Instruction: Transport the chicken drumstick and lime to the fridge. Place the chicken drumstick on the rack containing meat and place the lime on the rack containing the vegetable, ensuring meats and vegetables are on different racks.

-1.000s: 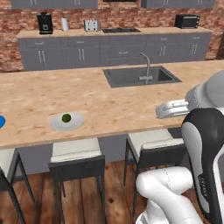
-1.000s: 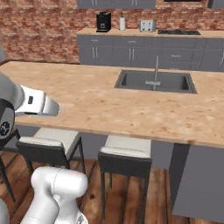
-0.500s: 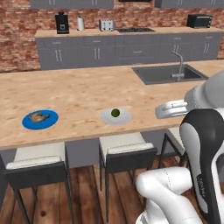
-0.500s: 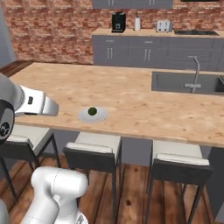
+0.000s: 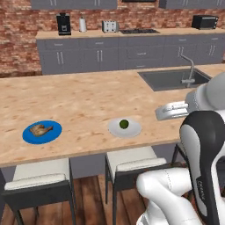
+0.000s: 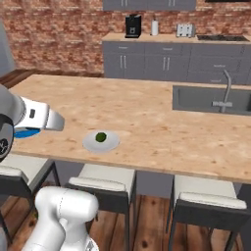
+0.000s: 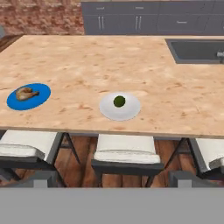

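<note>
listing risks: your pincer is spread, empty; lime (image 7: 119,101) may roll off its white plate (image 7: 131,110); chicken drumstick (image 7: 26,93) sits apart on a blue plate.

Island counter (image 5: 88,101): runs left to right across the near scene. On it, left, a plate (image 5: 42,132) bearing the chicken drumstick (image 5: 39,129); to its right, well apart, a second plate (image 5: 125,128) with the lime (image 5: 124,124) at its middle. Sink (image 5: 173,79) with faucet (image 5: 190,70): set in the counter, far right. Stools (image 5: 132,163): beneath the counter's near edge, side by side. Back counter (image 5: 132,33): along the far wall, carrying, left to right, coffee machine (image 5: 63,24), paper roll (image 5: 82,24), toaster (image 5: 110,26), microwave (image 5: 204,21).
</note>
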Motion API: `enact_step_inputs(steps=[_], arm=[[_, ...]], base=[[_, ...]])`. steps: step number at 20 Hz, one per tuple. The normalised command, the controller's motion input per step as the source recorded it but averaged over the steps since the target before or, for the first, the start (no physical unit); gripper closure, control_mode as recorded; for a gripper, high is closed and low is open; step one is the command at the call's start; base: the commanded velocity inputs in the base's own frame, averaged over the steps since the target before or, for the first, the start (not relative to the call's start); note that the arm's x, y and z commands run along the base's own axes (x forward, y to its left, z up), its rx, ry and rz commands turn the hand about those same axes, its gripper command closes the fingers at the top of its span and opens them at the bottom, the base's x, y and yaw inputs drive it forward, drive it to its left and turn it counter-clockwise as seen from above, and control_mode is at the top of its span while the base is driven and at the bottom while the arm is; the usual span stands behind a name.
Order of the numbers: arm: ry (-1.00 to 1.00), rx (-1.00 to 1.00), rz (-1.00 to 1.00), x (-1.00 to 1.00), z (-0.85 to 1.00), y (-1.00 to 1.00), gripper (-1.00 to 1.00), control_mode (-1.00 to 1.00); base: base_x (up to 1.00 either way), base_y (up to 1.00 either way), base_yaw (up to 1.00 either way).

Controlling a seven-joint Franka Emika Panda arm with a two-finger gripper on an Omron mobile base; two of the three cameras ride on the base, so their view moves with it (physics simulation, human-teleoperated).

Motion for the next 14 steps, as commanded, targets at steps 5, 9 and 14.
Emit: enact_step_inputs(steps=[5, 9, 14], arm=[[0.00, 0.00, 0.00, 0.00, 0.00, 0.00, -1.00, 1.00], [0.00, 0.00, 0.00, 0.00, 0.00, 0.00, -1.00, 1.00], [0.00, 0.00, 0.00, 0.20, 0.00, 0.00, -1.00, -1.00]], base=[[1.00, 0.00, 0.00], [0.99, 0.00, -0.02], [0.80, 0.00, -0.03]])
